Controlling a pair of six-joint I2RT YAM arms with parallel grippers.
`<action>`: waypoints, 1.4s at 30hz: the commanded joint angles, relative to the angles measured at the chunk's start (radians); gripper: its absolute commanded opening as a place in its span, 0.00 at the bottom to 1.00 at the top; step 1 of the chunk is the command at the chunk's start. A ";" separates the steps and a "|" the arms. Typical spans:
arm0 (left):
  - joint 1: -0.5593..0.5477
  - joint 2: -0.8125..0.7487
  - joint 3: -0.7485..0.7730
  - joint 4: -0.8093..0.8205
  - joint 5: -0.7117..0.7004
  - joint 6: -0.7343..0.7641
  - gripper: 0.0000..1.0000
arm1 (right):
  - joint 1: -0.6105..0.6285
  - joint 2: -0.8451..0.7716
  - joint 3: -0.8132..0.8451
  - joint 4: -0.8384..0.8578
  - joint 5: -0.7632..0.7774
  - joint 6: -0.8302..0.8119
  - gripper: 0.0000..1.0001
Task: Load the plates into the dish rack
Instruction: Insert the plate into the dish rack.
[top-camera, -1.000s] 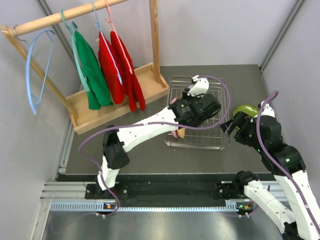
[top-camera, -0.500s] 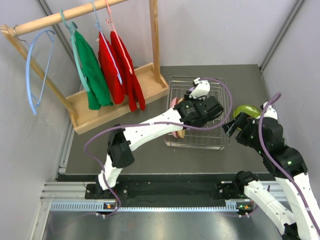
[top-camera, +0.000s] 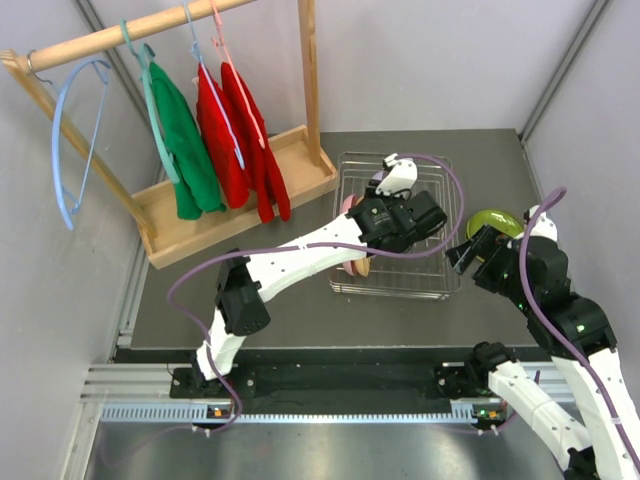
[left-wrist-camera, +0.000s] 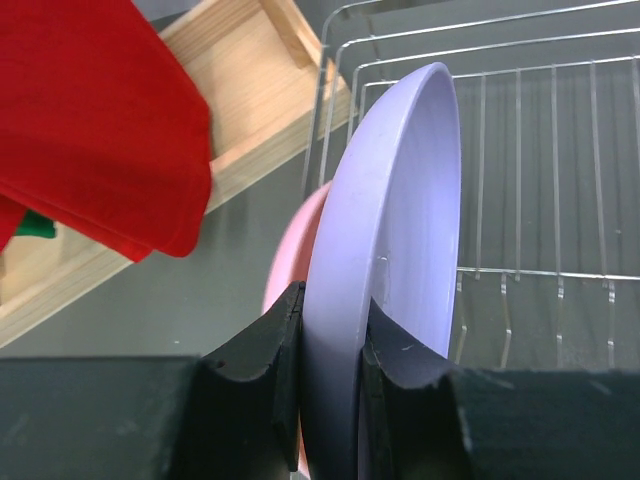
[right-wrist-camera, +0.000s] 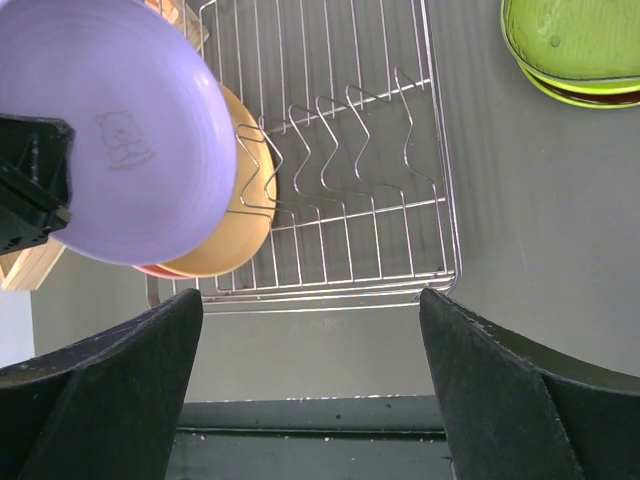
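Left wrist view: my left pincer (left-wrist-camera: 330, 335) is clamped on the lavender plate (left-wrist-camera: 400, 230), held upright over the dish rack (left-wrist-camera: 520, 271) toward its left side. My right pincer (right-wrist-camera: 308, 300) hangs apart, empty. If I lower off-slot, it could strike the orange plate (right-wrist-camera: 245, 200) or tip over

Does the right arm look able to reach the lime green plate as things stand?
Probably yes: the right gripper hangs open and empty near the lime green plate, only table surface between; the left gripper holds the lavender plate over the dish rack.
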 joint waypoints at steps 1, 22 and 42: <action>0.008 -0.066 0.019 -0.064 -0.081 -0.005 0.00 | 0.009 -0.012 0.017 0.008 0.013 0.009 0.89; 0.010 0.013 -0.011 -0.021 0.009 -0.024 0.06 | 0.009 -0.012 0.019 0.002 0.016 0.012 0.90; 0.013 -0.381 -0.244 0.226 0.201 0.060 0.91 | -0.052 0.095 -0.126 0.016 -0.016 -0.063 0.95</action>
